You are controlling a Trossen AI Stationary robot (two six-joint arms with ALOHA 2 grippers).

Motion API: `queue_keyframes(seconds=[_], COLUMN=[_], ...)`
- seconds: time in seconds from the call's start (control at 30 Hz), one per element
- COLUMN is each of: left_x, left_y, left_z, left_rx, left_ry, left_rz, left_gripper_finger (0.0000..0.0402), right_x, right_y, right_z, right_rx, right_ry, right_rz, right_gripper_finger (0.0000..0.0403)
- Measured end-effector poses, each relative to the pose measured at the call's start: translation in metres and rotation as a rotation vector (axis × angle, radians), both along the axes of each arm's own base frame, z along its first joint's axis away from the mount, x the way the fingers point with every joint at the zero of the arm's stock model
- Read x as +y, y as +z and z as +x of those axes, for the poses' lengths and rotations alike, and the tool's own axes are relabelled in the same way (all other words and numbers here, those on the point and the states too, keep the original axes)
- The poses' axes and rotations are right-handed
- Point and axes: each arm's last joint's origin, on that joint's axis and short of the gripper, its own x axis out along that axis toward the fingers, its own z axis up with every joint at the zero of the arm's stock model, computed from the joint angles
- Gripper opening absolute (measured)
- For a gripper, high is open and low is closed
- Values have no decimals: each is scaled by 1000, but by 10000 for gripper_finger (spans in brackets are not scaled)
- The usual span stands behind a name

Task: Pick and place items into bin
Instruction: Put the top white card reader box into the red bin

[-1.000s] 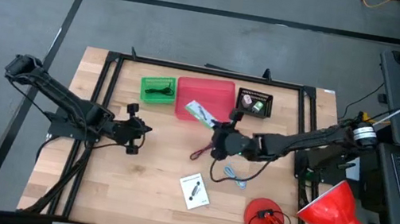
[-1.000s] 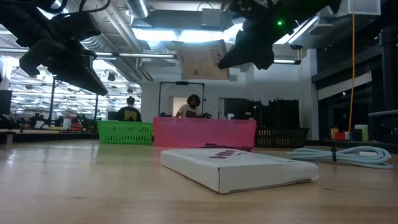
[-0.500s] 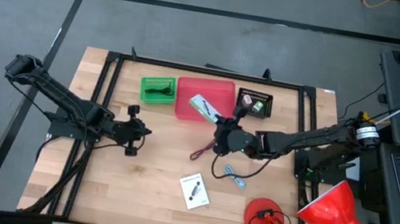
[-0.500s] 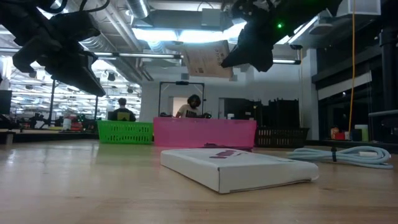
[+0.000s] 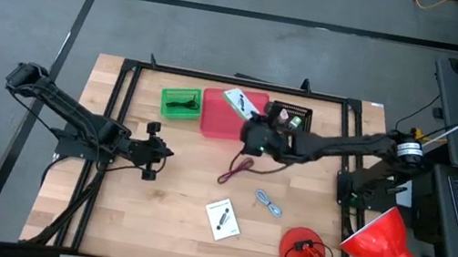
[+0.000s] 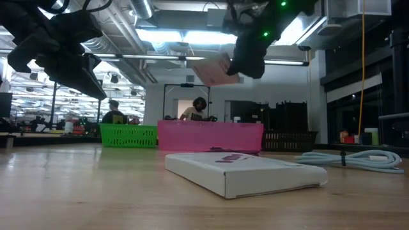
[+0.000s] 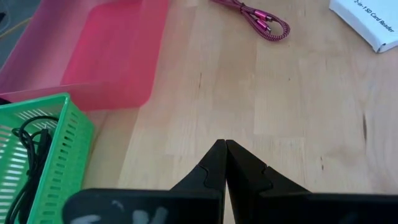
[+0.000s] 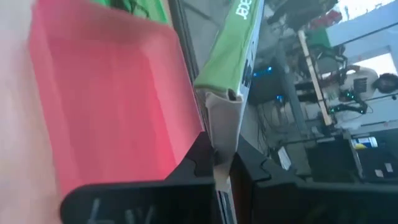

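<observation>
White card, green-edged, is pinched edge-on in the right gripper above the far side of the pink bin; a 2nd white box, red cord & blue cord lie on the table. Risk: card sits near the bin's back rim w/ a thin grip, so letting go now may drop it outside or leave it propped on the wall. Left gripper waits clenched & empty, well apart.

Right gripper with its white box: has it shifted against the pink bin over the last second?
Yes. The right gripper, shut on the white box, has travelled from the pink bin's near-right corner to above its far side.
</observation>
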Motion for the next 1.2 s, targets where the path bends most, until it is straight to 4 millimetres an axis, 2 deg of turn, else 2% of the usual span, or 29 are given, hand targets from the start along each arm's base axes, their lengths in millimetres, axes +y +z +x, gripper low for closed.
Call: queue_keyframes(seconds=[0.17,0.43,0.7,1.0,1.2], left_x=[0,0,0,0,0], left_y=[0,0,0,0,0], left_z=[0,0,0,0,0], left_rx=[-2,-2,-4,-4,-4], left_ry=[0,0,0,0,0], left_rz=[-1,-1,-1,-1,-1], left_gripper_finger=[3,3,3,3,3], right_x=[-10,-13,-16,-35,-41], right_y=[4,-3,-33,-70,-81], right_z=[7,9,14,22,23], right_rx=[37,97,236,359,390], right_ry=[2,12,1,-14,-32], right_rz=[30,50,57,93,99], right_gripper_finger=[6,6,6,6,6])
